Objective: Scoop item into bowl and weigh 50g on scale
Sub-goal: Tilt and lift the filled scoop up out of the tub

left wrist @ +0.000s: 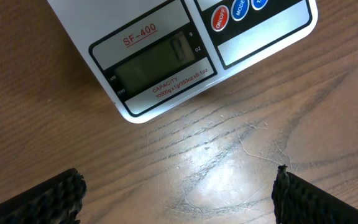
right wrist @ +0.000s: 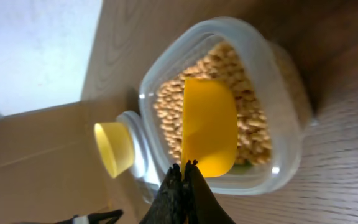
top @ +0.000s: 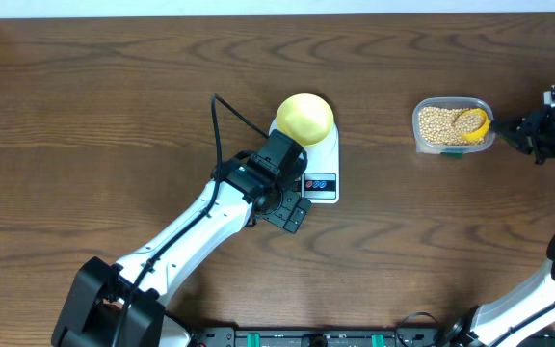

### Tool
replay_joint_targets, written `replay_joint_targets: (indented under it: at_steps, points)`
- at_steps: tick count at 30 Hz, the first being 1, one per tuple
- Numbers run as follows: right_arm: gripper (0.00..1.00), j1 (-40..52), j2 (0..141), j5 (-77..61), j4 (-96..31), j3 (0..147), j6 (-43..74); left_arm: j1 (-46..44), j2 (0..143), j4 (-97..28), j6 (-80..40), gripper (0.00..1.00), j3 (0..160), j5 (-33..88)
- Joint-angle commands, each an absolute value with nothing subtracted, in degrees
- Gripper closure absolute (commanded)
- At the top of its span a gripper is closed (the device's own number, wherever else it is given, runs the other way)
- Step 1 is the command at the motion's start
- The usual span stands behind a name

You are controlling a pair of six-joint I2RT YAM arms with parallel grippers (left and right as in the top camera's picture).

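L gripper [top: 295, 212] hangs low over the table [top: 114, 96], just in front of the scale [top: 324, 154]. Its jaws are spread wide and hold nothing. In the L wrist view both pads [left wrist: 55, 196] frame bare wood, and the scale's display [left wrist: 157, 62] and red button [left wrist: 219, 18] sit just beyond. The digits are too faint to read.

The bowl [top: 304, 118] sits on the scale's back part. Whether it holds anything can't be told.

R gripper [top: 501, 128] is at the tub [top: 418, 135], well apart to the right. Its fingers are clenched on the scoop [top: 472, 123]. In the R wrist view the tips [right wrist: 185, 171] are pinched tight at the scoop's [right wrist: 209, 127] near edge. The scoop head lies inside the tub on the beans [right wrist: 166, 112]. All visible beans are in the tub.
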State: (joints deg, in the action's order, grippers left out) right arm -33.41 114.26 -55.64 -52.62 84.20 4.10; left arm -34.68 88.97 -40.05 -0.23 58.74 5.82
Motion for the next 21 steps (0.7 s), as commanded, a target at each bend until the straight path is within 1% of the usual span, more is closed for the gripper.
replay_joint_targets:
  at_steps: [1, 5, 11, 16, 21]
  points:
    - [0.99, -33.41, 114.67, -63.20, -52.62, 83.88, 2.87, -34.70, 88.84, -40.21, -1.13, 0.02, 59.13, 5.34]
    - [0.99, -33.45, 114.67, -63.42, -53.19, 83.88, 2.46, -34.70, 88.84, -40.21, -1.13, 0.02, 59.13, 5.34]
    - [0.99, -33.45, 114.67, -69.01, -53.19, 83.88, 0.36, -34.70, 88.84, -40.18, -1.13, 0.02, 59.13, 5.34]
    - [0.99, -33.45, 114.67, -69.80, -53.17, 83.88, -0.19, -34.70, 88.84, -40.21, -1.13, 0.02, 59.13, 5.34]
    - [0.99, -33.43, 114.67, -75.90, -53.15, 83.88, -2.09, -34.70, 88.84, -40.21, -1.13, 0.02, 59.13, 5.34]
